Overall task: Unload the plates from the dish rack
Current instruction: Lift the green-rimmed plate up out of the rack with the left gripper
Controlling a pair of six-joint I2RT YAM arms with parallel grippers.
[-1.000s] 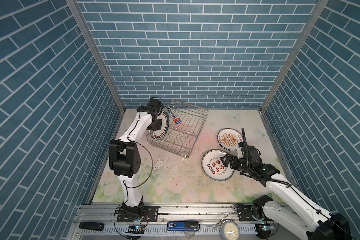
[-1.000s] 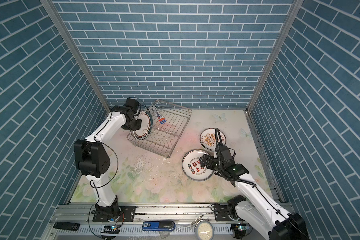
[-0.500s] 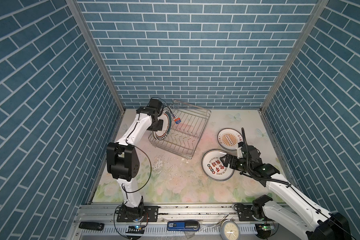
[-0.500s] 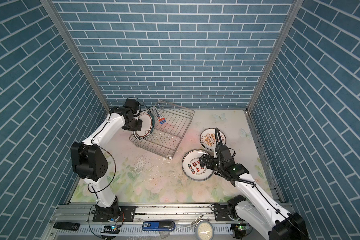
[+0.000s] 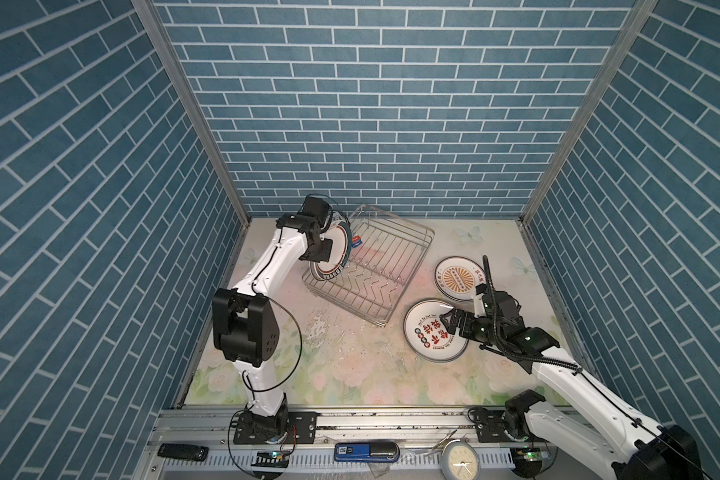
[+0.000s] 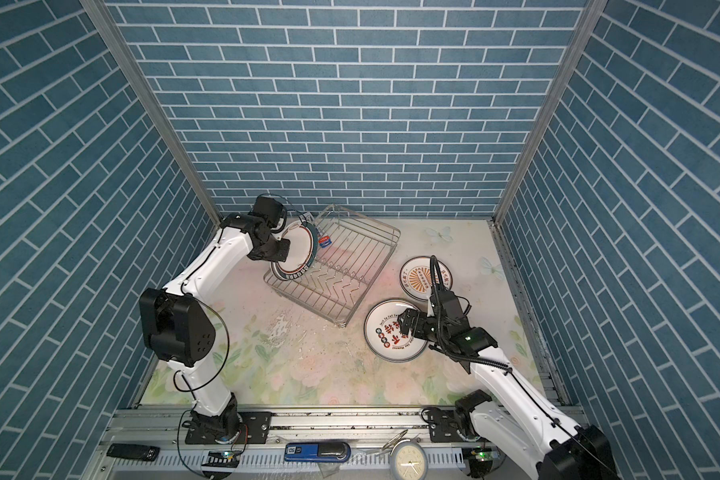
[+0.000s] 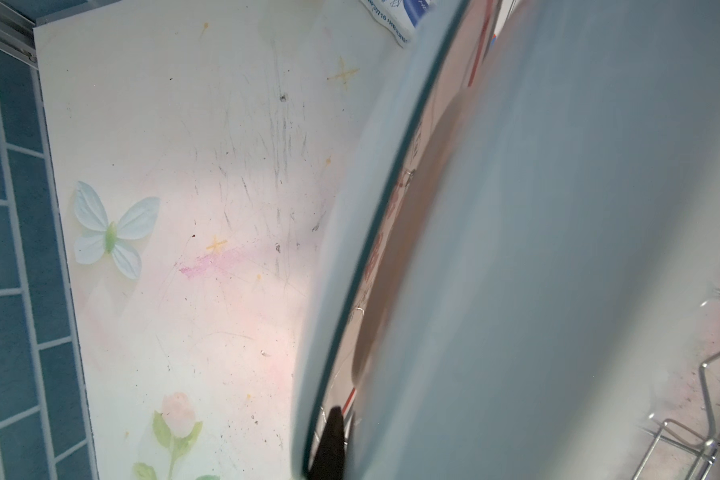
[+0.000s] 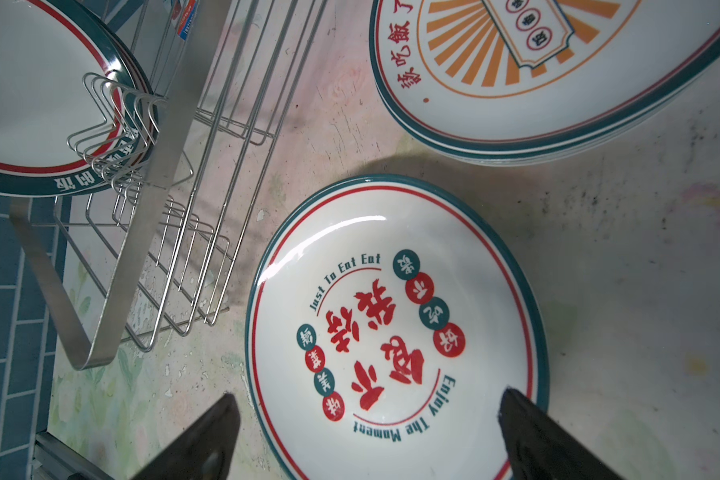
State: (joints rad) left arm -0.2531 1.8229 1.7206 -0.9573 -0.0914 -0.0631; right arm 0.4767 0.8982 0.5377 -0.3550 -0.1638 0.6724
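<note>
Left arm is reaching toward the back-left corner of the counter (image 5: 350, 370). The left hand (image 5: 321, 252) is clenching the rim of a standing plate (image 5: 334, 248), which is sitting on edge at the left end of the dish rack (image 5: 395, 257) in both top views. The left wrist view is showing one dark fingertip (image 7: 330, 440) lying against that plate's face, close to the lens and blurred; the opposing finger is hiding behind the plate. Further rims (image 8: 145, 85) are showing tight behind this plate in the right wrist view; count unclear. The rack is resting on the counter near the back wall, turned askew to it, and a small blue-and-red packet (image 5: 356, 240) is showing just beside the plate. Right of the rack's near corner, a red-character plate (image 5: 425, 337) is lying flat and face up on the counter, apart from the rack. The right hand (image 5: 451, 324) is hanging over this plate's right edge, released, fingers spread wide; in the right wrist view one finger (image 8: 528, 432) is overlapping the rim and the other is sitting outside it, over the counter. Contact with the plate cannot be told. Behind that hand, a stack of sunburst plates (image 5: 458, 277) is lying flat just beside the red-character plate, a narrow gap showing between them. A clock (image 5: 460, 462) is lying on the front rail.
</note>
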